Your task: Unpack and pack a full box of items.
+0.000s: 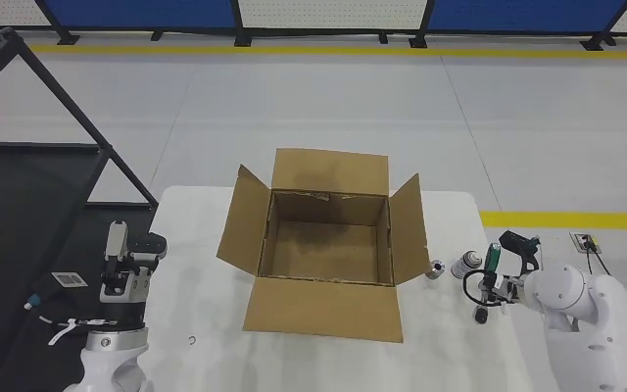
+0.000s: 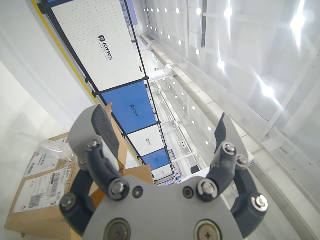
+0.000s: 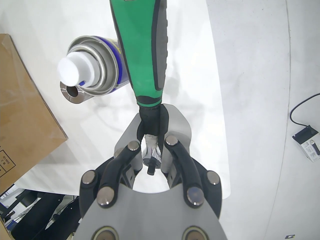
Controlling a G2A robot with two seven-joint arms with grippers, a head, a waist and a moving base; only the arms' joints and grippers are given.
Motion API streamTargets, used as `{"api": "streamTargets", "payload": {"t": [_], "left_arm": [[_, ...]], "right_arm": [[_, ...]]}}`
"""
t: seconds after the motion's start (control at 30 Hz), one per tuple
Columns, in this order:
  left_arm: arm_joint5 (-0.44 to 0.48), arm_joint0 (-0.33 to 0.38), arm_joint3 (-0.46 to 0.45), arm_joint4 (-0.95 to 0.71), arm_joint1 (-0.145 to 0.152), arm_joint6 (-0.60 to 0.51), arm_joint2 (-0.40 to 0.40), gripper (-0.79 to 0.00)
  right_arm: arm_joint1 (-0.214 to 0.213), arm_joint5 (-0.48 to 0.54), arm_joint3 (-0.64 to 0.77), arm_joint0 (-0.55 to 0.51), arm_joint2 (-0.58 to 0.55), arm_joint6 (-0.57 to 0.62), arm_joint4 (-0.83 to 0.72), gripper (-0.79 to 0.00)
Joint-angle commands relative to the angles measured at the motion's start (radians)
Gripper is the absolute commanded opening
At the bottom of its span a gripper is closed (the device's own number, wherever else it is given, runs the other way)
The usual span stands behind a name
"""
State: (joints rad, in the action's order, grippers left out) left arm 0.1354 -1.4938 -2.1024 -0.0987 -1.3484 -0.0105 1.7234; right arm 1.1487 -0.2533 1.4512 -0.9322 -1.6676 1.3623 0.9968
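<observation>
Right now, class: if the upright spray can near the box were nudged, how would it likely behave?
The spray can stands upright on a narrow base, so a high push would probably tip it. Once down, its round body would likely roll.

Partition panels (image 1: 137,12), yellow floor line (image 1: 294,49)

an industrial hall: blue and white partition panels (image 1: 137,12), a yellow floor line (image 1: 294,48), high ceiling lights (image 2: 228,13).

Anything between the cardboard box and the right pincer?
A small metal cylinder and a spray can stand between the box and the right pincer, which holds a green-handled tool; top view shows it.
</observation>
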Motion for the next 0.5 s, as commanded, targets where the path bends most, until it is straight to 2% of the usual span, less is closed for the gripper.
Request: {"api": "streamTargets", "payload": {"t": [0.0, 0.47], "left_arm": [[0.0, 0.0, 0.0, 0.0, 0.0, 0.0, 0.0, 0.0], [0.0, 0.0, 0.0, 0.0, 0.0, 0.0, 0.0, 0.0]], "right_arm": [[-0.002, 0.014, -0.031, 0.013, 0.005, 0.002, 0.0, -0.785], [-0.014, 0.072, -0.183, 0.084, 0.066, 0.002, 0.026, -0.785]]}}
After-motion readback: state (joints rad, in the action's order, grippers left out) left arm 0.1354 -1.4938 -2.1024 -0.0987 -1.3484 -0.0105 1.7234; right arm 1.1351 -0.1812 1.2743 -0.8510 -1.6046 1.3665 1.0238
